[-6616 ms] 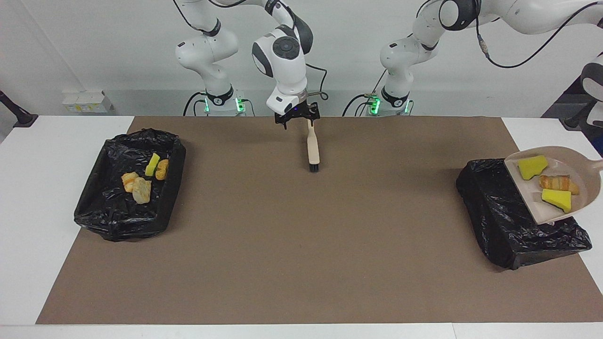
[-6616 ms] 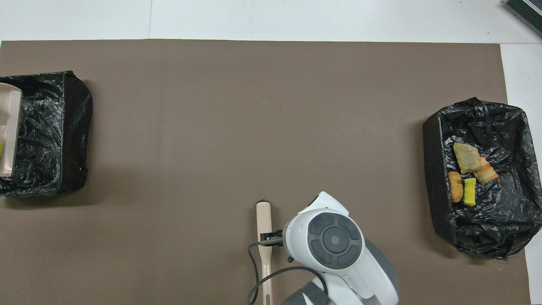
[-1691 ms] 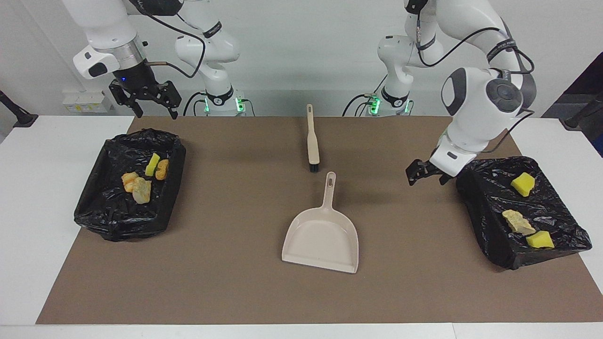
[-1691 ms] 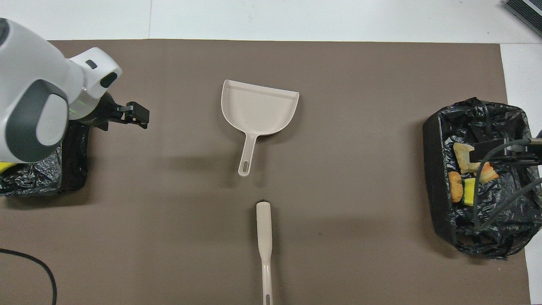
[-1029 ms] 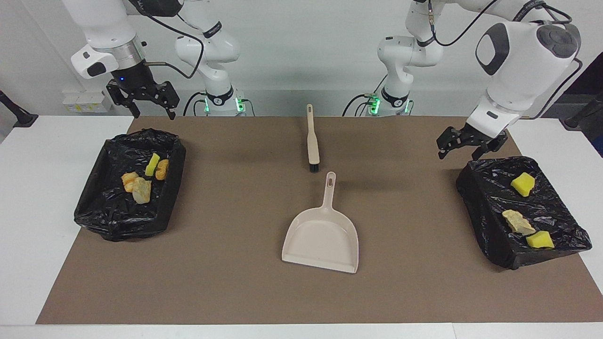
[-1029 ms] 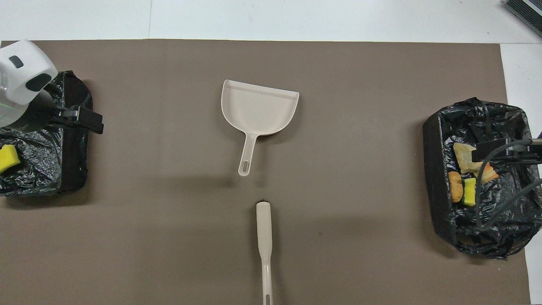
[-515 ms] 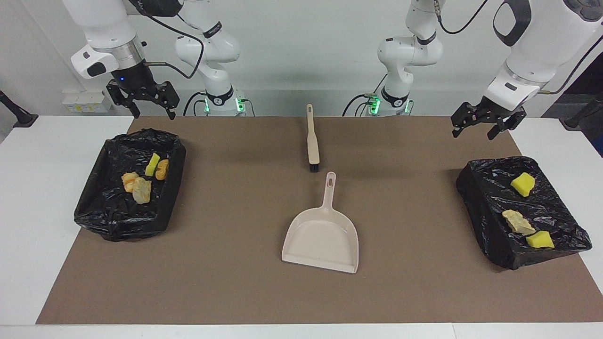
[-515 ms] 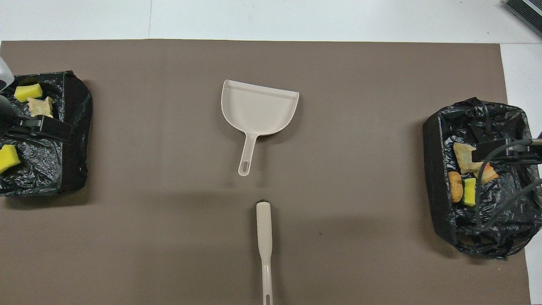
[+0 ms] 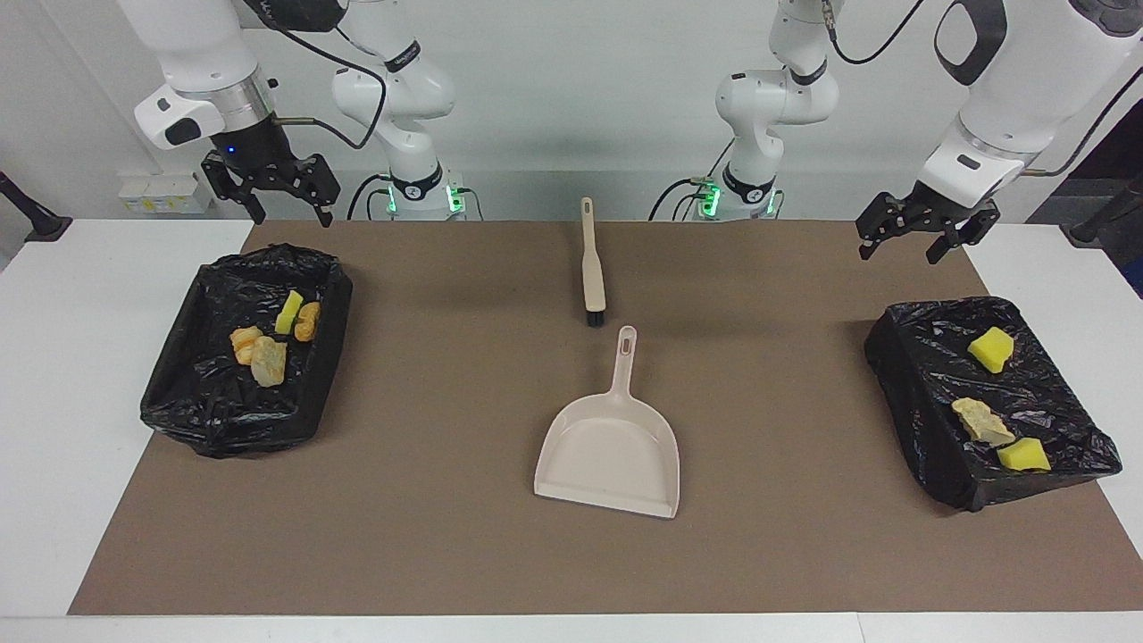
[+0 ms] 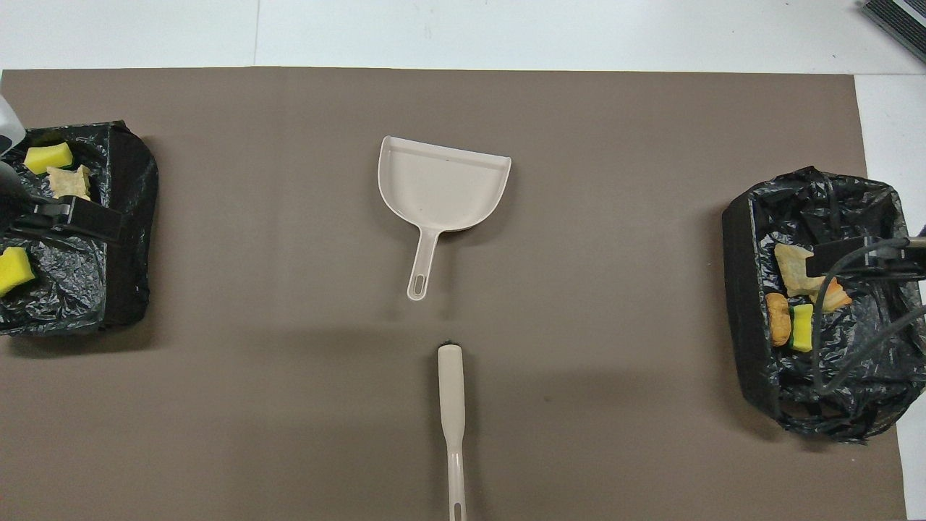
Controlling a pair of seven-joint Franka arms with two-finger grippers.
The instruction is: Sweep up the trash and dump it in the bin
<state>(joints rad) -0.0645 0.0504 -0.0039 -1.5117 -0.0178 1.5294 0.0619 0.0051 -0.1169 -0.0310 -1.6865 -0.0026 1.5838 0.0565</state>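
The trash lies in two black-lined bins. The bin [image 9: 232, 429] at the right arm's end holds a yellow-green sponge [image 9: 288, 312] and tan-orange pieces [image 9: 259, 350]. In the bin [image 9: 929, 429] at the left arm's end are two yellow sponge chunks [image 9: 991, 349] [image 9: 1023, 455] and a tan lump [image 9: 982, 421]. The beige dustpan [image 9: 612, 446] lies empty mid-mat, the brush [image 9: 591, 268] just nearer the robots. My left gripper [image 9: 915, 246] hangs open and empty high up at its bin. The right gripper [image 9: 284, 207] hangs open high up at its bin.
A brown mat [image 9: 446, 554] covers most of the white table [image 9: 54, 446]. In the overhead view the dustpan [image 10: 441, 184] and brush [image 10: 451, 405] lie in line mid-mat, and the bins [image 10: 134, 231] [image 10: 738, 289] sit at the mat's two ends.
Over the last second the open left gripper rose and drew out toward its bin, then stopped. The right arm waits unmoved. Dustpan and brush lie still.
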